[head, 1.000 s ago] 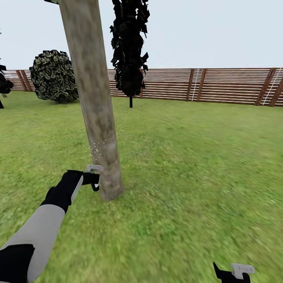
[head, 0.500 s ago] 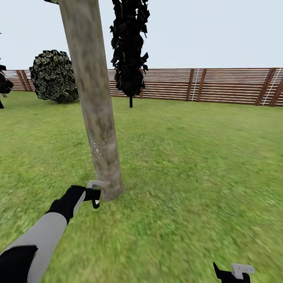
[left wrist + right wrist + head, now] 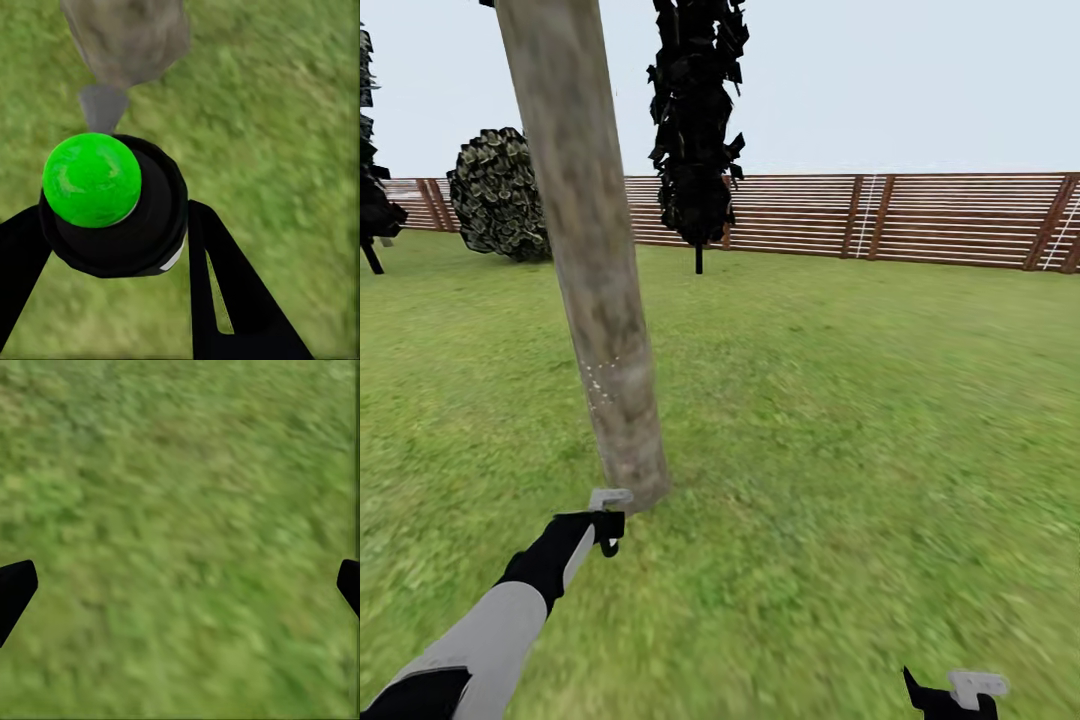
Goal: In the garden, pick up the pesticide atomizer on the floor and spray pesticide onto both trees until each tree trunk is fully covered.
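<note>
My left gripper is down low by the foot of the trunk, clamped on the atomizer. From the left wrist camera I see its round black body wedged between my two dark fingers, a green ball on top of it, a grey cone of spray leaving the nozzle toward the bark. I hold it this low, I'd say, because the base of the trunk looks bare, while a scatter of white pesticide specks sits further up, around the lower third. Nozzle near the bark, not touching it, so the spray lands on wood rather than drifting onto the lawn.

My right gripper hangs idle at the bottom of the head view, over plain grass. In its wrist view the finger tips sit far apart with nothing between them, so it's spread wide and empty.

Above the specks the bark reads clean, so plenty of this trunk is left to cover. A second, dark-leaved tree stands well off by the fence, a round bush farther left.
</note>
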Tool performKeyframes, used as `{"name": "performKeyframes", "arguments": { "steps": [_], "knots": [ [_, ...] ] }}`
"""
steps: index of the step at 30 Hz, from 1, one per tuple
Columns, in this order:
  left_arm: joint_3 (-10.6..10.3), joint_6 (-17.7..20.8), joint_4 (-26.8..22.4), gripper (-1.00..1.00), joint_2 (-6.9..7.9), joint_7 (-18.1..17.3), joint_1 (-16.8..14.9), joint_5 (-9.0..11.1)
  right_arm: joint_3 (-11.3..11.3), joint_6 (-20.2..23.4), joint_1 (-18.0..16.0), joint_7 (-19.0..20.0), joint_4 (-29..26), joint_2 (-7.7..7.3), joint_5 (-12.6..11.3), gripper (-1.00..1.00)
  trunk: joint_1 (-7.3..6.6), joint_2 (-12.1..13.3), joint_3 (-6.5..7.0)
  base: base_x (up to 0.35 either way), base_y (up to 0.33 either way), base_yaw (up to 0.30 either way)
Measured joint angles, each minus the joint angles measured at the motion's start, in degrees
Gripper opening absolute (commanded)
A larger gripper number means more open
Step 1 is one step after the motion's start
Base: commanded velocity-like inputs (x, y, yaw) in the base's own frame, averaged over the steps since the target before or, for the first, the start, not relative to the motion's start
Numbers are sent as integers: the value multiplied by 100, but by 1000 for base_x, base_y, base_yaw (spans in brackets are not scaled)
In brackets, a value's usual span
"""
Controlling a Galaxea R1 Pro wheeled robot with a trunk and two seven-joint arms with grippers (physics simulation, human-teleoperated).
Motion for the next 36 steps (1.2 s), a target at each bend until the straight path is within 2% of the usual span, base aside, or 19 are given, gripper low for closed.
{"name": "performKeyframes", "arguments": {
  "steps": [9, 16, 27, 36],
  "knots": [
    [28, -115, -3, -100, 5, 5, 31, -1, 0, 0, -1, 0, 1, 2, -5, 100, 0, 0, 0, 153, -249, 26],
    [36, -115, -3, -100, 28, 13, 32, -2, 4, 0, 0, 0, 8, 5, 1, 100, 0, 0, 0, 146, -253, 252],
    [149, -115, 5, -100, 40, 39, 40, -4, 4, 0, 0, 0, 9, 5, 4, 100, 0, 0, 0, 9, -246, 261],
    [144, -107, 5, -100, 37, 38, 40, -9, -1, 0, 0, 0, 9, 5, -3, 100, 0, 0, 0, 147, -244, 22]
  ]
}}
